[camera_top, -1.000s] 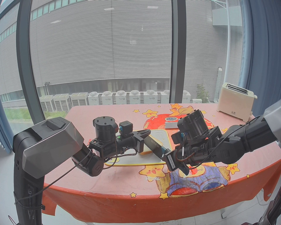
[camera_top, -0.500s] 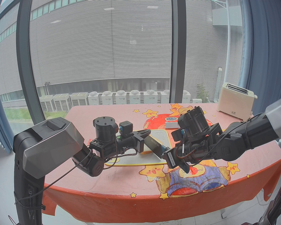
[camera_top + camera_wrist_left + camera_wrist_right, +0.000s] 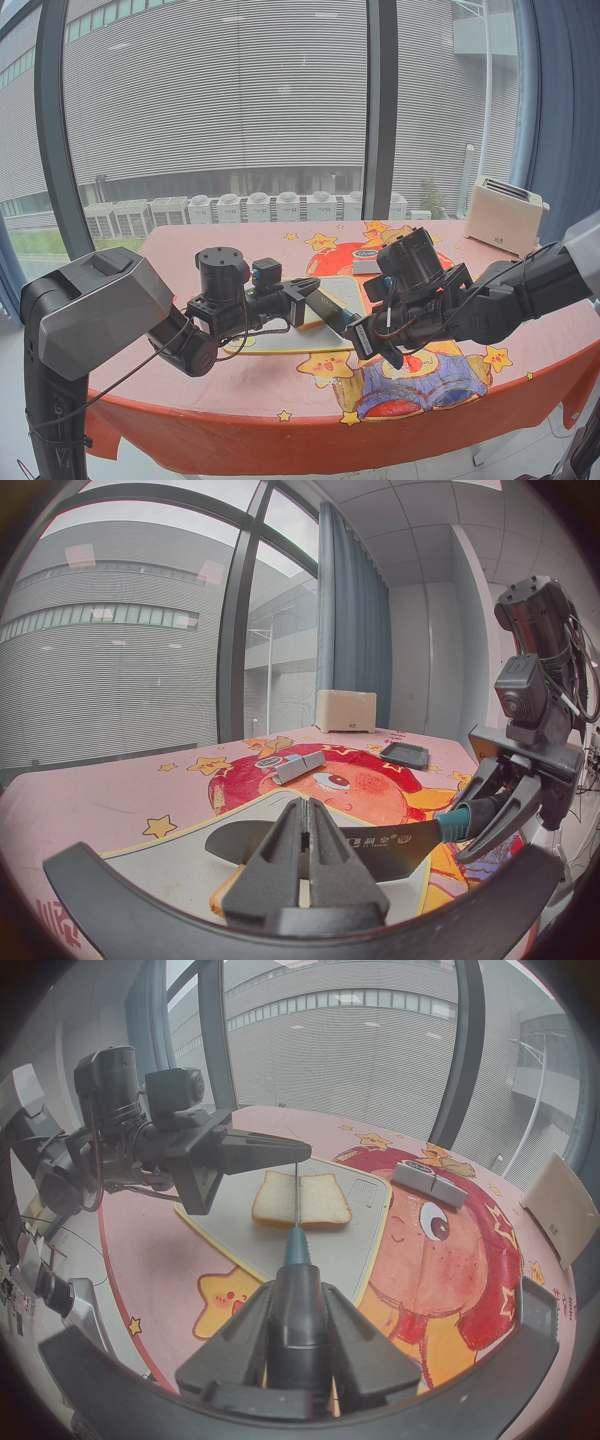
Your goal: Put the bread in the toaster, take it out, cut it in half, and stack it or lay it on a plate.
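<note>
Right tool [image 3: 299,1286] grips knife [image 3: 381,849] across bread [image 3: 322,1200] on board [image 3: 250,1244]; closed left tool [image 3: 306,811] at blade tip; toaster [image 3: 505,215] far.

A short printed mark with a round emblem is carried on the blade of the knife [image 3: 382,847], near the handle. A small dark mark is stamped low on the front of the toaster [image 3: 503,215], far right, too small to be read. Fine print is seen on a white label strip [image 3: 364,335] on the right arm, and cartoon lettering on the tablecloth [image 3: 250,381] – none legible.
</note>
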{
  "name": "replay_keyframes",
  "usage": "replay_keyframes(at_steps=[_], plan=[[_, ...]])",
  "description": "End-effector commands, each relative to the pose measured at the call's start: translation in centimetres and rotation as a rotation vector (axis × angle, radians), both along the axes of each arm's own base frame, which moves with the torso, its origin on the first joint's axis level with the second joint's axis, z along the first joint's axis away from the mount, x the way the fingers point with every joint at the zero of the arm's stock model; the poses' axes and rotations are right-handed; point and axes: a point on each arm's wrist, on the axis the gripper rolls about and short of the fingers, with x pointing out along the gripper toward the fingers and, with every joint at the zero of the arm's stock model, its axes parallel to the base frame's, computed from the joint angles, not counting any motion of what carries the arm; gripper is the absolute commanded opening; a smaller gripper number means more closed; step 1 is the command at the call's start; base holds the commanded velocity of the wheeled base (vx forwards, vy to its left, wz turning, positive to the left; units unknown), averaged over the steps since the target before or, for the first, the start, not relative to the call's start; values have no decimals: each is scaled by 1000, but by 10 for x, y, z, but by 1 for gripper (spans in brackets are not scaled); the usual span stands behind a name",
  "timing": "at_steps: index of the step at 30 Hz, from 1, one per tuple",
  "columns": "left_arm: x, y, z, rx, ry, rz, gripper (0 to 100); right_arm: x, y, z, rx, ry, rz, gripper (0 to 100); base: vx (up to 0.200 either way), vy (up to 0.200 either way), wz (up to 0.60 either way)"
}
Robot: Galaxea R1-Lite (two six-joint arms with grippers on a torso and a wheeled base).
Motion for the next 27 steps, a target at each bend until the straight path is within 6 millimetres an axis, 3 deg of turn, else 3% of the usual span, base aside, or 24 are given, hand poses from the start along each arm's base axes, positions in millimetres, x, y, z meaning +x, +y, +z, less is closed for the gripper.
replay_keyframes(at_steps=[1,10,20,24,27], plan=[[2,-1,-10,7,14,0,0,0,2,11,24,-31,3,0,0,0,0],[2,-3,-11,5,10,-4,0,-3,-3,-3,-7,12,-2,0,0,0,0],[-2,9,47,-71,-116,29,0,-7,-2,6,7,-8,6,0,0,0,0],[-1,4,46,-75,-125,29,0,-7,-2,2,1,-1,6,0,0,0,0],[6,-3,21,-50,-84,44,0,-8,-1,0,-5,7,9,0,0,0,0]])
